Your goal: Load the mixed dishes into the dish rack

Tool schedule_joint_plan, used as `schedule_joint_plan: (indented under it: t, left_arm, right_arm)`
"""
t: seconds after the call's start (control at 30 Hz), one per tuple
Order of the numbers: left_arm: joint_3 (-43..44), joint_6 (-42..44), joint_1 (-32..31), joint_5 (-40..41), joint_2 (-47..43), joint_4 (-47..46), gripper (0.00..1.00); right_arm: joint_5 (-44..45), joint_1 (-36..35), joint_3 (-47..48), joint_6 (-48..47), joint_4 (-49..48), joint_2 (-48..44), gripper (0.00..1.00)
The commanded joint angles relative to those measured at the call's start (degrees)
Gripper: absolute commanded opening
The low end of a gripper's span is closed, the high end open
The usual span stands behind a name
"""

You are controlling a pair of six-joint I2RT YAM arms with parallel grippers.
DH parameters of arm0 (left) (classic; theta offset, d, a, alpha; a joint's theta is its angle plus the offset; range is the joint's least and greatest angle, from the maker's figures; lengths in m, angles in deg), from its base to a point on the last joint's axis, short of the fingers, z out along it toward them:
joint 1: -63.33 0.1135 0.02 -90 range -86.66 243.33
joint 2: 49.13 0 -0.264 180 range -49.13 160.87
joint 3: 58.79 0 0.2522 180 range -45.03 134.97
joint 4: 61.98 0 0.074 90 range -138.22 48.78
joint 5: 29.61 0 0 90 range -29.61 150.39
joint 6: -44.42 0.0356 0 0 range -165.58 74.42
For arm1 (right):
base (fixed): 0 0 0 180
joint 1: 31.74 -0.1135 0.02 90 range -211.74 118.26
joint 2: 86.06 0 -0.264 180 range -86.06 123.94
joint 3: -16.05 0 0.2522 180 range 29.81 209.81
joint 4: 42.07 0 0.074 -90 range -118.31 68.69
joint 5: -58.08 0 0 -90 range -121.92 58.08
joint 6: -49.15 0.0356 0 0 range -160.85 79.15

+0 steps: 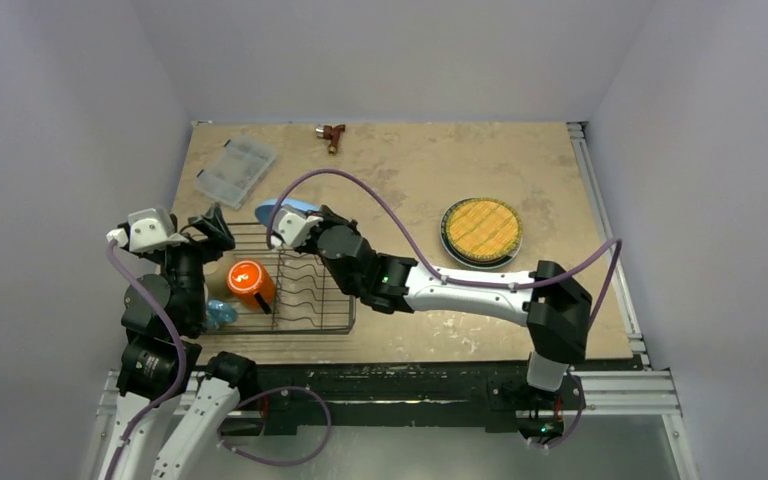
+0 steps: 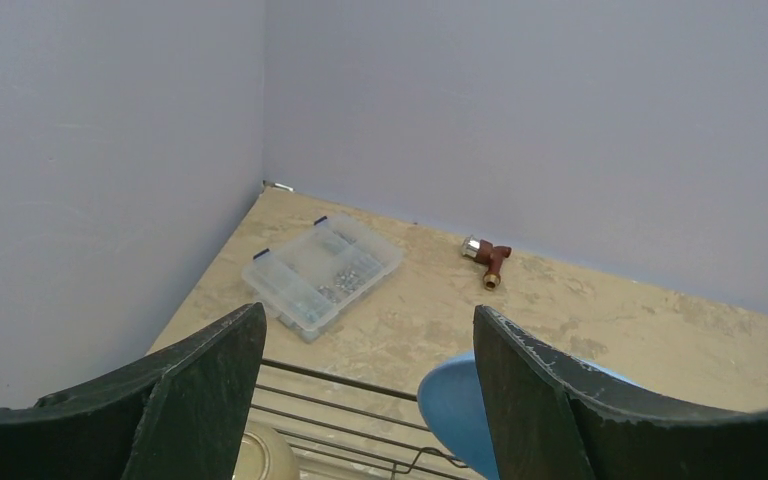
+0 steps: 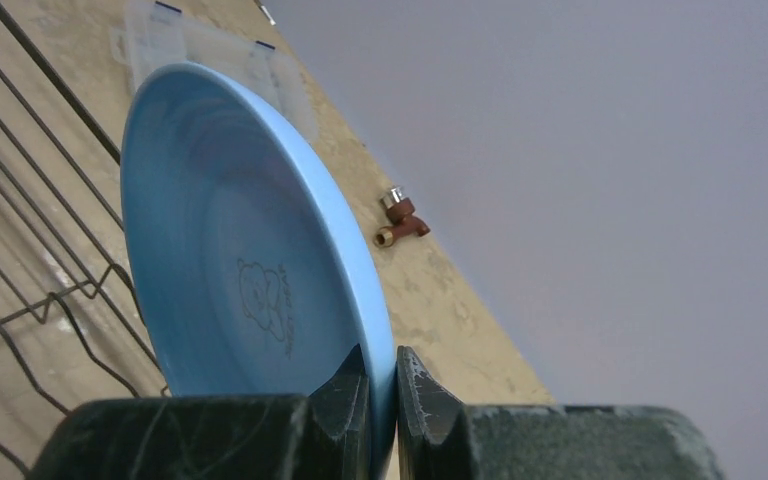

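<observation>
My right gripper (image 1: 296, 218) (image 3: 385, 392) is shut on the rim of the light blue plate (image 1: 293, 207) (image 3: 250, 250). It holds the plate on edge above the far side of the black wire dish rack (image 1: 312, 290) (image 3: 40, 300). An orange mug (image 1: 250, 283) stands in the rack's left part. A blue mug (image 1: 220, 313) lies at the rack's near left corner. My left gripper (image 1: 217, 227) (image 2: 370, 335) hangs open over the rack's far left corner with nothing between its fingers (image 2: 205, 395). Below it a pale round bowl (image 2: 263, 458) shows. At the right the yellow woven plate (image 1: 481, 228) lies on a dark-rimmed plate (image 1: 480, 260).
A clear plastic compartment box (image 1: 234, 170) (image 2: 322, 272) sits at the back left of the table. A small brown tool (image 1: 333, 134) (image 2: 488, 260) (image 3: 400, 218) lies near the back wall. Walls close in the table on the left, back and right.
</observation>
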Motion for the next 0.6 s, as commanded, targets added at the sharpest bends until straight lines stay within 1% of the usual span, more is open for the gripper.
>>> schedule_joint_plan:
  t: [0.0, 0.1, 0.2, 0.47, 0.57]
  left_arm:
    - [-0.03, 0.23, 1.14, 0.51, -0.23, -2.71, 0.75]
    - [-0.07, 0.14, 1.43, 0.32, -0.18, -2.74, 0.75]
    - [-0.02, -0.07, 1.92, 0.05, -0.03, -2.67, 0.75]
    - [-0.16, -0.21, 2.42, -0.26, 0.15, -2.77, 0.75]
    - [-0.11, -0.21, 2.51, -0.38, 0.31, -2.74, 0.75]
  right_arm:
    - [5.52, -0.61, 1.35, -11.85, -14.48, 0.21, 0.00]
    - [4.47, -0.92, 0.43, -14.58, -16.20, 0.79, 0.00]
    - [1.89, -1.09, 0.16, -13.98, -14.46, 0.83, 0.00]
    - [-2.26, -1.23, -2.81, -13.94, -15.47, 1.74, 0.00]
    - [-5.40, -1.33, -3.74, -13.42, -14.72, 1.53, 0.00]
